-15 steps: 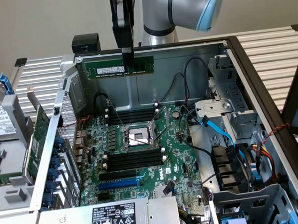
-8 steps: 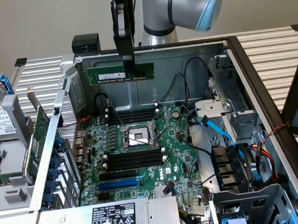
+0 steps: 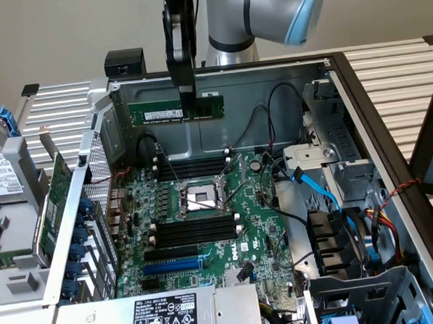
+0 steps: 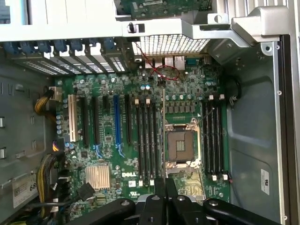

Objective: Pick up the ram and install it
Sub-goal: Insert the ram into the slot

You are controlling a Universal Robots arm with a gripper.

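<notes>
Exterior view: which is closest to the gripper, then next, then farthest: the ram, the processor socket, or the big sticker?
1. ram, held in the gripper, above the case.
2. processor socket, middle of the board.
3. big sticker, bottom edge of the view.

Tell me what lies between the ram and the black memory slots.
In the exterior view the stretch is bare: the ram, held by the gripper, hangs clear of the memory slots.

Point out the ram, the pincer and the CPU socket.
ram point(image 3: 163, 114), exterior view, on its white label.
pincer point(image 3: 189, 105), exterior view, between its fingertips, shut on the ram.
CPU socket point(image 4: 180, 146), wrist view, centre of the socket.
</notes>
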